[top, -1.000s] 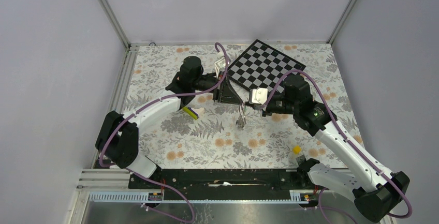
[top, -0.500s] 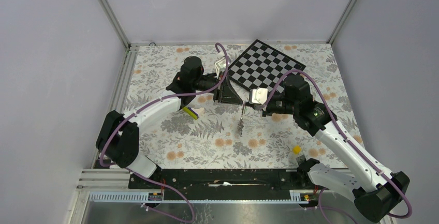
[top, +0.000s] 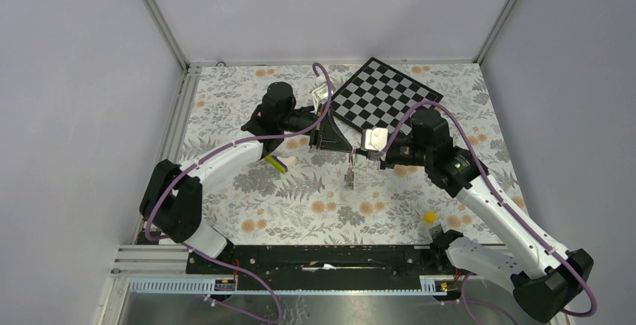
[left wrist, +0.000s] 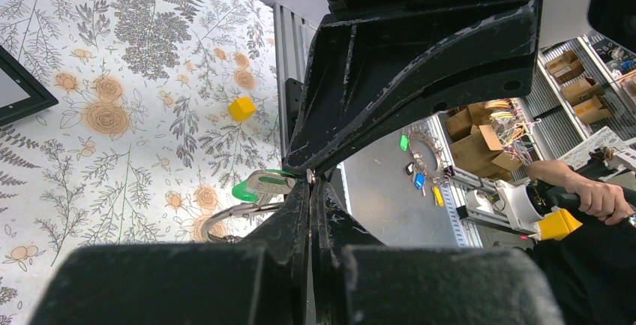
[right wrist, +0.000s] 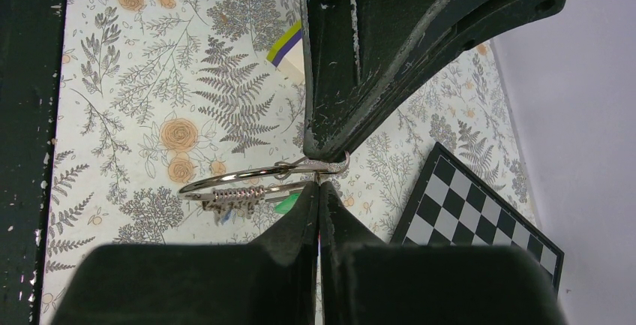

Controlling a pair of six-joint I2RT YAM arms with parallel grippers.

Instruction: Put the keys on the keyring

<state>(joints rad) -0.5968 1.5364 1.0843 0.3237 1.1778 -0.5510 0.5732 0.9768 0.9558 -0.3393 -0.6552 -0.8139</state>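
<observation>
**Item:** keyring [right wrist: 247, 181] with keys [right wrist: 225, 199] hanging from it, one green-headed [left wrist: 251, 188].

**Location:** in the air over the middle of the worktop [top: 300, 205], near the near corner of the checkerboard [top: 382, 94]. The keys dangle clear of the surface.

**Left gripper** [left wrist: 310, 187]: fingers pressed together, nipping the ring wire at their tips.

**Right gripper** [right wrist: 319, 188]: fingers pressed together, tip to tip with the left and pinching the same end of the ring. Which strand each one has is too fine to tell.

**Step in hand (judged):** working a key along the split wire.

**Handling note:** one grip should hold dead steady while the other moves in small strokes along the wire, not across it. The wire looks thin and springy, so a twist or slip would likely drop the bunch.

**Also present:** yellow cube [left wrist: 241, 108] toward the near right corner; wedge block [right wrist: 287, 49] left of the middle.
</observation>
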